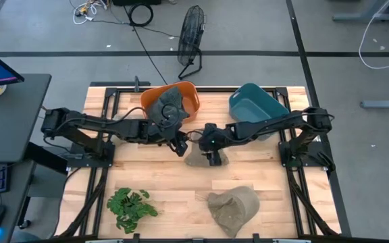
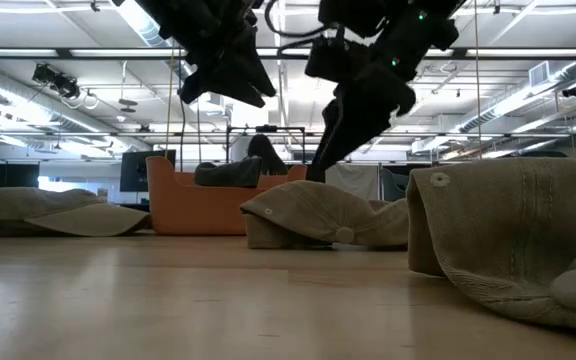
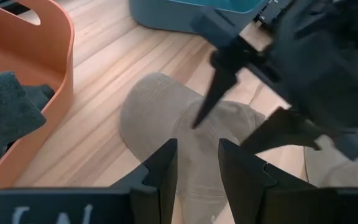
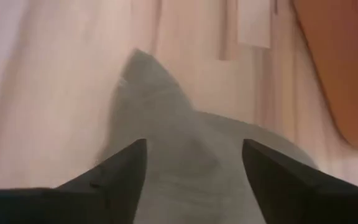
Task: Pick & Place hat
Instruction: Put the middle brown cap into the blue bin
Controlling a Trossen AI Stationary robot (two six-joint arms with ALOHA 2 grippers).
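**A:** So where's the hat sitting relative to the grippers? From the high view I see a tan cap (image 1: 198,158) mid-table, with both arms meeting right over it.

**B:** Yeah, it lies flat on the wooden table (image 1: 161,182), just in front of the gap between the orange bin (image 1: 189,98) and the teal bin (image 1: 255,104). The right gripper (image 4: 194,163) is directly above it; its own wrist view shows the cap's crown filling the space between the two fingers, which are spread wide. The left gripper (image 3: 197,163) hangs just beside the brim end, fingers close together with a narrow slot, nothing in them.

**A:** Is the right one touching the fabric?

**B:** Hard to call. In the low view its fingertip comes down right behind the cap, maybe grazing it, but I can't see actual contact. It's not clamped on anything.

**A:** What does the low view add?

**B:** It shows the cap's domed profile resting on the wood, and a second tan hat (image 2: 513,240) looming close to the camera. From above that one is near the front edge, well apart from the arms, beside a green plant sprig (image 1: 131,208). The high view also shows dark grey cloth (image 1: 170,100) in the orange bin.
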